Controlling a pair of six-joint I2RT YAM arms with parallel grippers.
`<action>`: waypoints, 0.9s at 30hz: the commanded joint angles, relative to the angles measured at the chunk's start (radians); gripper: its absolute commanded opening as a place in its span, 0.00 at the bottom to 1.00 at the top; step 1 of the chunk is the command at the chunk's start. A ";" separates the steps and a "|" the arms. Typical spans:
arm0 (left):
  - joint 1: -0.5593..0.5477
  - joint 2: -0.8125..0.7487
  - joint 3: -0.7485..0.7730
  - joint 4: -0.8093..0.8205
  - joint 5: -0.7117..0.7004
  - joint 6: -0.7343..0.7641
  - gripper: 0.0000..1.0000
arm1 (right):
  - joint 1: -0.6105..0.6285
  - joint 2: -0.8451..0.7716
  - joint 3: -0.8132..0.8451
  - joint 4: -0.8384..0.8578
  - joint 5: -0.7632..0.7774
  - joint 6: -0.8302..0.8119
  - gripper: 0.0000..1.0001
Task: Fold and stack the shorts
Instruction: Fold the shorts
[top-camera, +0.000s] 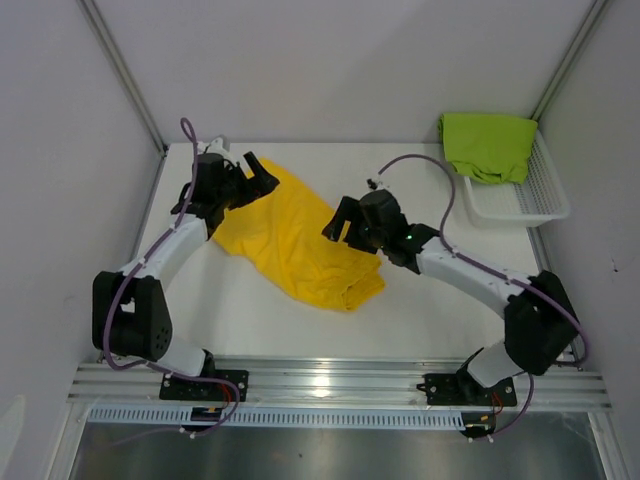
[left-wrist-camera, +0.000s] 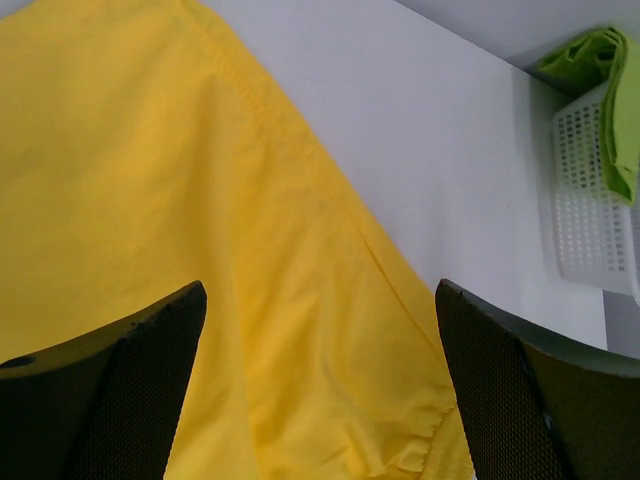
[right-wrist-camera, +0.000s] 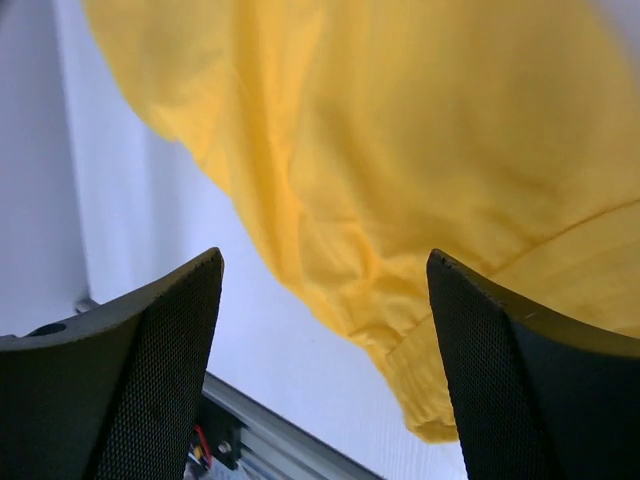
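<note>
The bright yellow shorts (top-camera: 295, 245) lie crumpled in the middle of the table. They also show in the left wrist view (left-wrist-camera: 160, 200) and in the right wrist view (right-wrist-camera: 420, 130). My left gripper (top-camera: 255, 172) is open and hovers over their far left corner. My right gripper (top-camera: 343, 222) is open and hovers over their right edge, holding nothing. The lime green shorts (top-camera: 488, 145) lie bunched in the white mesh basket (top-camera: 545, 200) at the far right; they also show in the left wrist view (left-wrist-camera: 610, 90).
The basket (left-wrist-camera: 590, 200) stands at the table's far right corner against the enclosure wall. A metal rail (top-camera: 330, 380) runs along the near edge, also in the right wrist view (right-wrist-camera: 250, 440). Grey walls close in the left, back and right sides.
</note>
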 joint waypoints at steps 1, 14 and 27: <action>-0.065 -0.052 -0.013 -0.011 0.027 0.038 0.97 | -0.077 -0.163 -0.032 -0.041 -0.028 -0.060 0.83; -0.509 -0.296 -0.197 -0.055 -0.143 0.179 0.97 | -0.295 -0.283 -0.219 -0.086 -0.252 -0.204 0.85; -0.817 -0.278 -0.217 -0.206 -0.411 0.254 0.98 | -0.384 -0.079 -0.234 0.045 -0.470 -0.293 0.75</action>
